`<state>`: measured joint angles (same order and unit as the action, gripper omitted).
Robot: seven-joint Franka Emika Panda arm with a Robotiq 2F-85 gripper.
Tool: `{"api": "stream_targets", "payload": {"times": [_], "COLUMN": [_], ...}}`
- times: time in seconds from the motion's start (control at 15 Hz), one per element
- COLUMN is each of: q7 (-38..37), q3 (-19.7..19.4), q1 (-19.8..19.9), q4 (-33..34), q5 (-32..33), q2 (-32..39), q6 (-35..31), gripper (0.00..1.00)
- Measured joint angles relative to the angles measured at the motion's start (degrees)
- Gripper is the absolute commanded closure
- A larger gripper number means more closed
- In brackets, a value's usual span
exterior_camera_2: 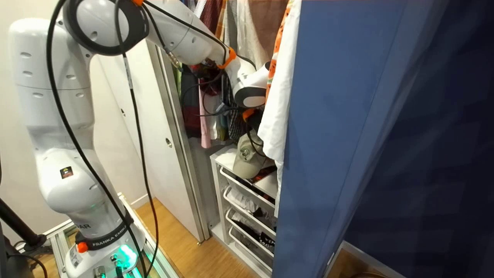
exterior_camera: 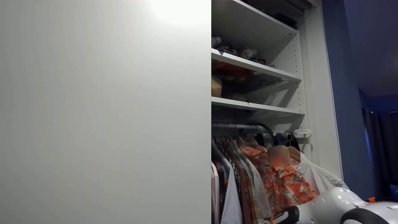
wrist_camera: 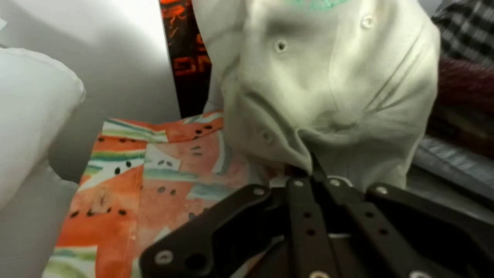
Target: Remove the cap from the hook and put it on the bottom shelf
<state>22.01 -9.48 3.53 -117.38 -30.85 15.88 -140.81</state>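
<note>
The black jointed tool, narrowed to a pinch, grips a creased fold at six o'clock on the khaki-tan fabric baseball cap, whose stitched eyelets and green embroidery sit towards twelve. In an exterior view its curved brim points to six o'clock over the white, drawer-fronted counter, contact unclear. In the wrist view, an orange watermelon-print shirt shows at the cap's eight o'clock.

That cap is khaki, the gripper black. I see orange watermelon print on a shirt, blue on the wall, white on the arm
</note>
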Motion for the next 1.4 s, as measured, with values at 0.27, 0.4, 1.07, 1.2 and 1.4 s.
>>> {"api": "stream_targets", "payload": {"times": [0.27, 0.4, 1.07, 1.2, 1.4], "q7": [-8.72, -12.01, -13.66, -12.71, -11.57], "q3": [0.94, 1.07, 5.86, 7.20, 8.24], "q1": [3.15, 4.14, 0.65, -0.13, -0.97], "q4": [4.86, 6.29, 2.04, -1.51, -6.72], "q5": [3.01, 4.58, 19.79, 19.95, 21.01], "q2": [5.77, 7.54, -2.88, -7.55, -14.65], "q6": [-0.12, -0.12, 13.09, 20.71, 33.79], "gripper": [0.99, 0.70, 0.02, 0.00, 0.00]}}
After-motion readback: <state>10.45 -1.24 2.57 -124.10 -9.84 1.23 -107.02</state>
